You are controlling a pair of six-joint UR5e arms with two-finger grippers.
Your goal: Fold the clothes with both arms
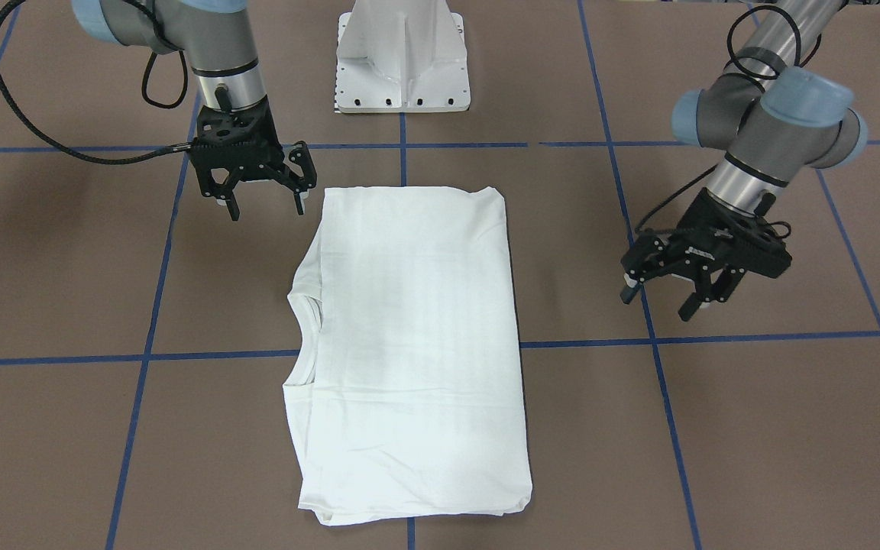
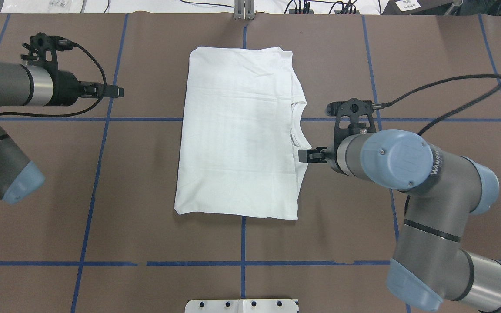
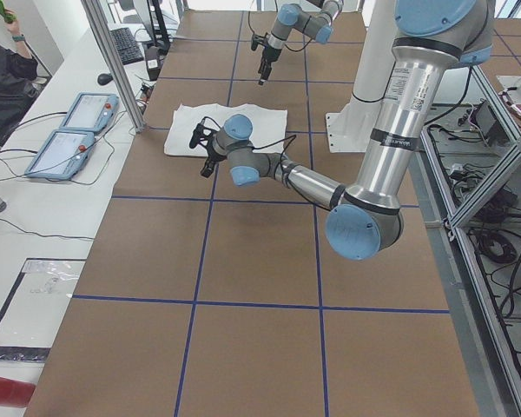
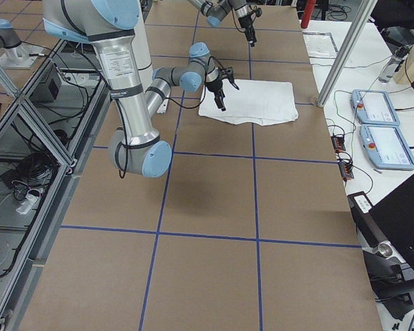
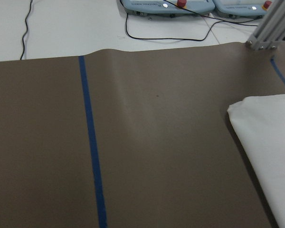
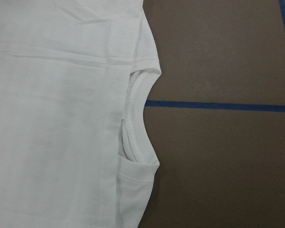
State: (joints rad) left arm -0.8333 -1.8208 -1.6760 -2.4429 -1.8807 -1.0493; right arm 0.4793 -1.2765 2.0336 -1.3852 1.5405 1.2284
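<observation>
Shirt (image 2: 237,143) lies flat at table (image 2: 363,226) centre, already folded to a neat rectangle w/ sleeves tucked in. Taking the overhead view as the clock face w/ the robot at 6, the collar (image 2: 296,126) sits on the 3 o'clock edge. Thin cotton, so prob. light, limp and clingy, w/ no stiffness: layers will likely slide or sag if lifted from one point, and a shallow pinch may catch only the top ply. Best hold looks like the two corners of one short edge, one per arm, pinching thru all layers at the 12 or 6 o'clock end. I'd avoid the ribbed collar, which looks thicker and would stretch. R gripper (image 1: 266,202) hangs just off the shirt's 3–4 o'clock side near the collar, fingers spread, nothing in them. L gripper (image 1: 658,302) is out at 9–10 o'clock, apart from the cloth, also spread and carrying nothing. Blue tape lines (image 2: 102,152) grid the brown surface; they're flat, no obstacle. White pedestal base (image 2: 242,305) is at 6 o'clock, well apart from the shirt. Beyond the 12 o'clock table edge are control pendants (image 5: 166,5) w/ cables and an aluminium post (image 5: 275,23); the post stands near the shirt's far end, so watch it on a high lift there.
</observation>
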